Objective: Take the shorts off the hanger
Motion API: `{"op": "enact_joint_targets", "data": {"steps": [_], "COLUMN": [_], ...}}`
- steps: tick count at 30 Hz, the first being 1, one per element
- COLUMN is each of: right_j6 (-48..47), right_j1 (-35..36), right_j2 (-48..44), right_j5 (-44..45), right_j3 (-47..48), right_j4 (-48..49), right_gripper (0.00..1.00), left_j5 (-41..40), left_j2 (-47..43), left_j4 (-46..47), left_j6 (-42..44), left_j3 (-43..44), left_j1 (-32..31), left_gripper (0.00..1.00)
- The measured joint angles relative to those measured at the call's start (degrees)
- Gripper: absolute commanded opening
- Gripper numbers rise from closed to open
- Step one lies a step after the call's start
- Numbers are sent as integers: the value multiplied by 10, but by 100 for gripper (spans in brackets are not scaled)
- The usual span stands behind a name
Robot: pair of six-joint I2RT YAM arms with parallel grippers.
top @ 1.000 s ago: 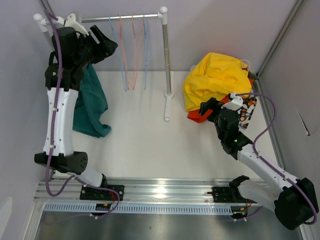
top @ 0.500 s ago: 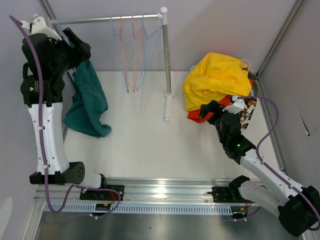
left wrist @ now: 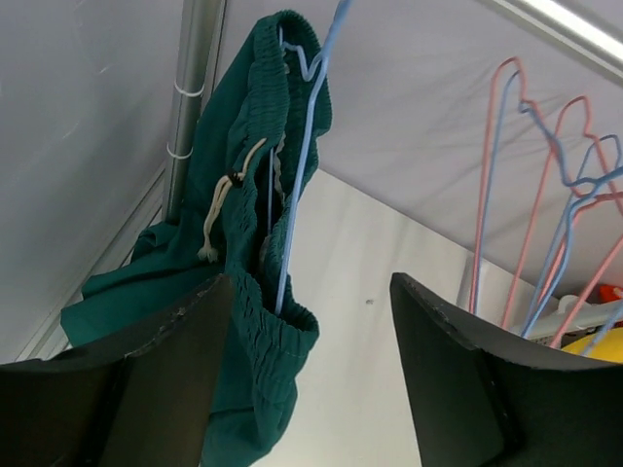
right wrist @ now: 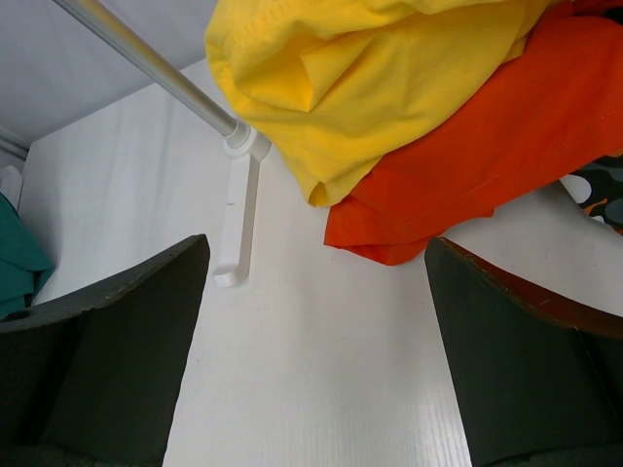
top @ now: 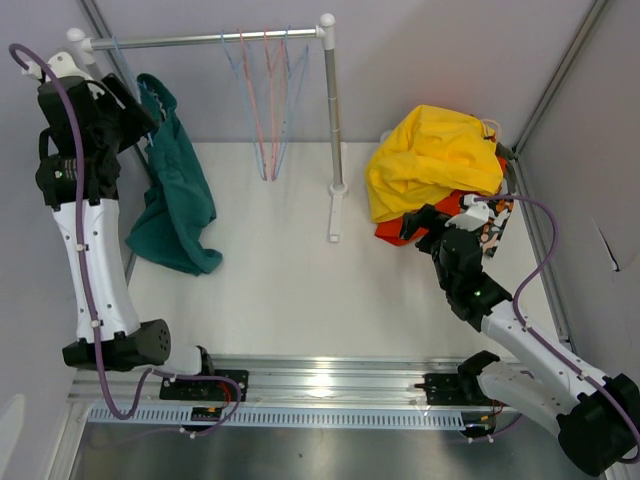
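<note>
The teal shorts (top: pixel 178 195) hang by their waistband from a blue hanger (left wrist: pixel 302 146) at the left end of the rail, with the legs trailing on the table. My left gripper (top: pixel 133 100) is open and empty, just left of the waistband (left wrist: pixel 277 331), whose lower fold lies against the left finger (left wrist: pixel 146 389). The yellow shorts (top: pixel 430 160) lie piled on the red-orange shorts (top: pixel 398 232) and the patterned shorts (top: pixel 496 228) at the right. My right gripper (top: pixel 440 213) is open and empty, just in front of that pile (right wrist: pixel 370 68). The olive shorts are hidden.
Several empty pink and blue hangers (top: pixel 270 100) hang bunched on the rail (top: pixel 200 40) near its right post (top: pixel 331 120). The post's white foot (right wrist: pixel 238 224) rests on the table left of the pile. Walls stand close on the left and right.
My left arm has drawn back to the left, away from the rail. The teal shorts' waistband now shows hanging there. The empty hangers have swung right. The right gripper has barely moved.
</note>
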Motion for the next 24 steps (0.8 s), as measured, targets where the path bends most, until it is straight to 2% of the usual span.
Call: {"op": "enact_joint_targets", "data": {"steps": [9,10,15,16,20,24], "right_j6": [-10,-10,-14,-14,-14,-14], "right_j1": [-5,-5,-13,-15,-20,-23], "right_j2": [-5,-5,-5,-5,-5,-5], "right_j5": [0,0,0,0,-1,-1], "right_j3": [-1,-1,-10,-11,-12,-12], "right_j4": [0,0,0,0,0,0], "right_gripper": [99,99,99,99,99,99], "left_j5": [-13,-13,-13,-12,-6,3], "left_j2": [67,75,103,106,125,142], "left_j4": [2,2,7,7,8,6], "left_j6": [4,4,3,3,2,3], "left_j3": [-10,-10,-10,-9,11,41], "left_j1": [2,2,2,2,2,-2], "left_gripper": [57,50,32,24,0,0]}}
